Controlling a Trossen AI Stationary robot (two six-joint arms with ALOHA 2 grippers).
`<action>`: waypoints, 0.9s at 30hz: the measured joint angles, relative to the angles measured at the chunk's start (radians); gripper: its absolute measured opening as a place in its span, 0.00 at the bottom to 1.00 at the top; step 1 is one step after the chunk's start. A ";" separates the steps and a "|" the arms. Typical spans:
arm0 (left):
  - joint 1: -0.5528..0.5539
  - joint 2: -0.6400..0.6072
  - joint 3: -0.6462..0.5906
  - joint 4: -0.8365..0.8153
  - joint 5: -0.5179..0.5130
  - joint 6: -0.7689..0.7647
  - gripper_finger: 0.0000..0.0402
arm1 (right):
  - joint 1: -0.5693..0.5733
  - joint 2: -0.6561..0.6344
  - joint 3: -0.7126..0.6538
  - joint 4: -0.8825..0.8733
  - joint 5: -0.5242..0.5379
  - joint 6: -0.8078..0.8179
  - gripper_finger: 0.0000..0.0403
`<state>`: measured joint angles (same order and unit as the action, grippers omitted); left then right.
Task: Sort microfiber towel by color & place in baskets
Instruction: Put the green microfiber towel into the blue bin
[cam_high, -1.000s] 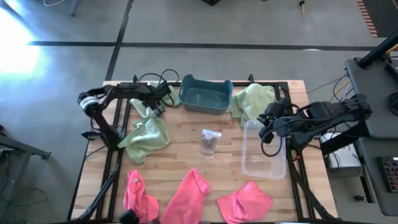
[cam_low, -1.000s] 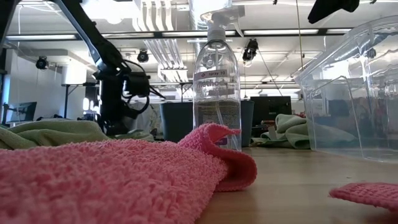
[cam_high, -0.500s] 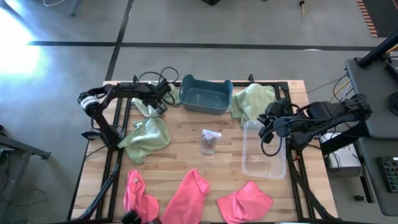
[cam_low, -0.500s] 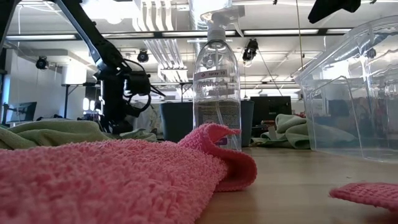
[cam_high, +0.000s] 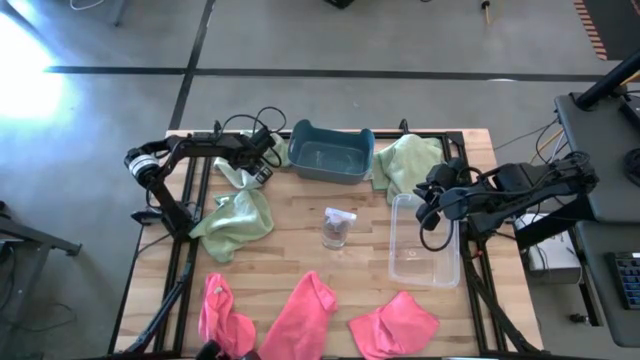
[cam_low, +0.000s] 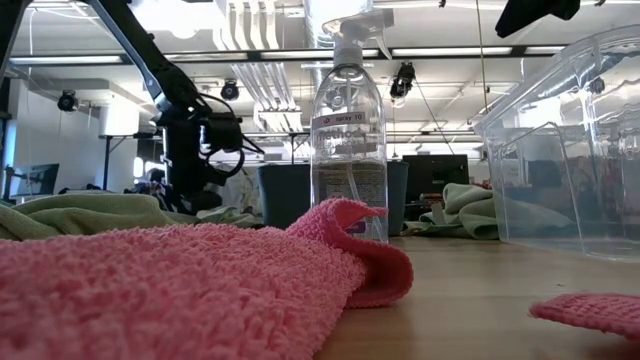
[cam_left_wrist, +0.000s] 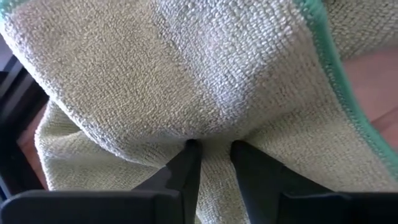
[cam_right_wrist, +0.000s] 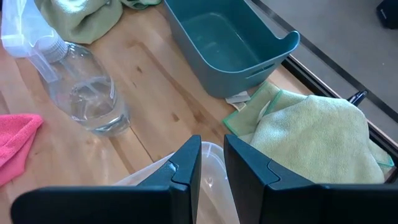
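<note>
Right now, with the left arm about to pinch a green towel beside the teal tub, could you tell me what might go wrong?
The left end effector may pinch only a small fold of the light green towel, so it may slip out when lifted. That towel lies close to a second green towel and could drag it. The spray bottle stands mid-table, where a trailing cloth might topple it.

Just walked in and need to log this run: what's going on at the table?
The robot is sorting towels by color. The left tool is about to pinch a fold of a green towel near the table's back left corner, beside the teal basket, which is empty. The right tool waits over the clear basket, also empty. Two more green towels and three pink towels lie unsorted around a spray bottle.
</note>
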<state>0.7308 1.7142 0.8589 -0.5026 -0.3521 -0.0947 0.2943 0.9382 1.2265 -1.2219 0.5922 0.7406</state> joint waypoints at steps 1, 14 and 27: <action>0.000 0.000 0.000 0.000 0.002 -0.004 0.20 | 0.000 0.000 0.000 0.000 0.000 0.000 0.16; -0.001 0.001 -0.002 0.005 0.006 -0.010 0.10 | 0.000 0.000 0.001 0.000 0.000 0.000 0.16; -0.003 -0.014 0.000 0.009 0.143 0.007 0.25 | 0.000 0.000 0.001 0.000 0.000 0.000 0.16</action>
<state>0.7279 1.6998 0.8585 -0.4937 -0.2091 -0.0879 0.2940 0.9382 1.2274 -1.2217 0.5922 0.7410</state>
